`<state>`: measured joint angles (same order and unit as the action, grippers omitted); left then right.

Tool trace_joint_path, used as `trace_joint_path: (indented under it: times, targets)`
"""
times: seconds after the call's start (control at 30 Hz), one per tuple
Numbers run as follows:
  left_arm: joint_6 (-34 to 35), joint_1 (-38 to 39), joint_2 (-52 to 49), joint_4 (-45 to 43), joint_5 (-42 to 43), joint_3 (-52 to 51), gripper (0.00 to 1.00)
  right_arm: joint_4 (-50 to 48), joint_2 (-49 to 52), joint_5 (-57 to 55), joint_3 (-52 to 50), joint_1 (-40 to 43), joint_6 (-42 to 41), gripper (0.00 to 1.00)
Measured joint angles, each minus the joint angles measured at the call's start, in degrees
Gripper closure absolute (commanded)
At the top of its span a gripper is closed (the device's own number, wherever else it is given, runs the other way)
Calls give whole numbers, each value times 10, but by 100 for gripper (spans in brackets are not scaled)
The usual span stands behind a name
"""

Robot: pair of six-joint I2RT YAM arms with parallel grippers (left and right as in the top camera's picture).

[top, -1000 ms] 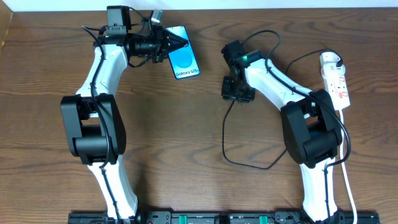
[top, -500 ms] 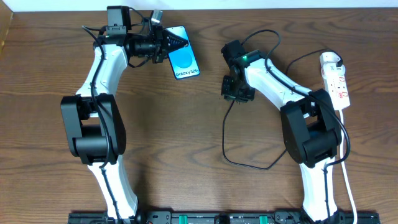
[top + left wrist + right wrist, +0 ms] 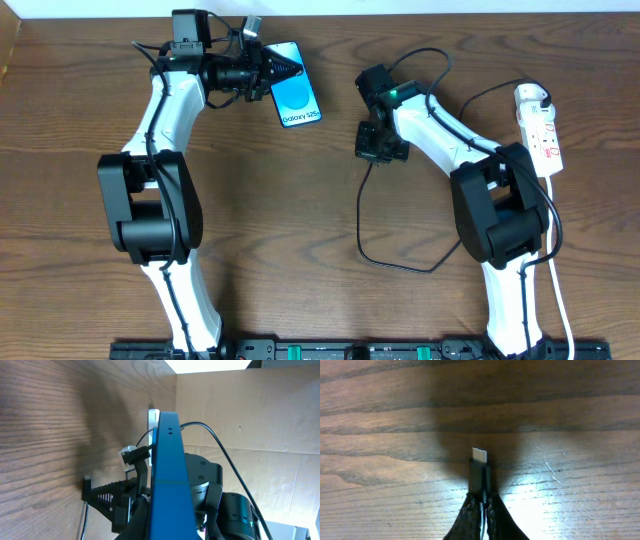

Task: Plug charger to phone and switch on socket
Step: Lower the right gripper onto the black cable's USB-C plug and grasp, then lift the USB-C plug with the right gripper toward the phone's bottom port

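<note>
The phone (image 3: 296, 97), blue screen reading "Galaxy S25", is held up above the back of the table. My left gripper (image 3: 285, 68) is shut on its upper end; in the left wrist view the phone (image 3: 170, 470) fills the centre edge-on. My right gripper (image 3: 375, 152) is shut on the charger's black connector tip (image 3: 480, 467), whose silver end points away over the wood. The thin black cable (image 3: 362, 222) loops toward the front and up to the white plug head (image 3: 531, 95) in the socket (image 3: 541, 130), a white power strip with red markings at the right edge.
The power strip's white cord (image 3: 560, 290) runs down the right side toward the front edge. A cardboard wall (image 3: 250, 415) stands at the right side of the table. Both white arms reach in from the front rail.
The right gripper has closed on the connector. The left arm and the phone have not moved.
</note>
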<state>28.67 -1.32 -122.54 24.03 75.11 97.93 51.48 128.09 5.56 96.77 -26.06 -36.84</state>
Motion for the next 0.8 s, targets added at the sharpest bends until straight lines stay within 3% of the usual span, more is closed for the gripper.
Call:
trace_joint_path:
  times: [0.33, 0.47, 0.57, 0.8]
  targets:
    - [0, 0, 0, 0, 0, 0, 93, -9, 0, 15, 0, 7, 30, 99]
    - [0, 0, 0, 0, 0, 0, 93, -30, -4, 55, 0, 28, 98, 99]
    - [0, 0, 0, 0, 0, 0, 93, -55, -27, 125, 0, 46, 194, 99]
    - [11, 0, 0, -1, 0, 0, 93, -69, -139, 284, 0, 77, 332, 99]
